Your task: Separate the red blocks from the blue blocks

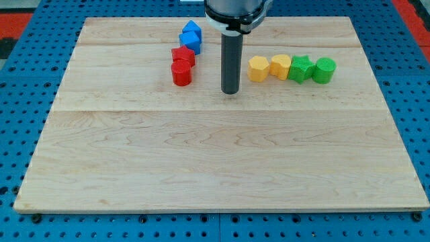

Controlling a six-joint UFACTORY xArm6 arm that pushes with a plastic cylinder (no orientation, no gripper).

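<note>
**Pale wooden board on a blue perforated bench, blocks lining its upper part**

A light wooden board (215,154) is filling most of the view, its planks running side to side, and it is lying on a blue perforated bench (20,134) that is showing around all edges. A patch of red surface (20,17) is peeking in at the view's top left corner, and another at the top right.

The dark rod is coming down from the view's top centre, and my tip (231,91) is resting on the board between two groups of blocks, touching neither. There is no claw here to be apart or together, only the rod.

To the view's left of my tip, two blue blocks (191,35) are sitting stacked in line toward the top, with two red blocks (182,65) just below them, the four appearing to touch in a slanted column. To the view's right, two yellow blocks (281,66), a green star-like block (301,68) and a green round block (324,70) are forming a tight row.
</note>
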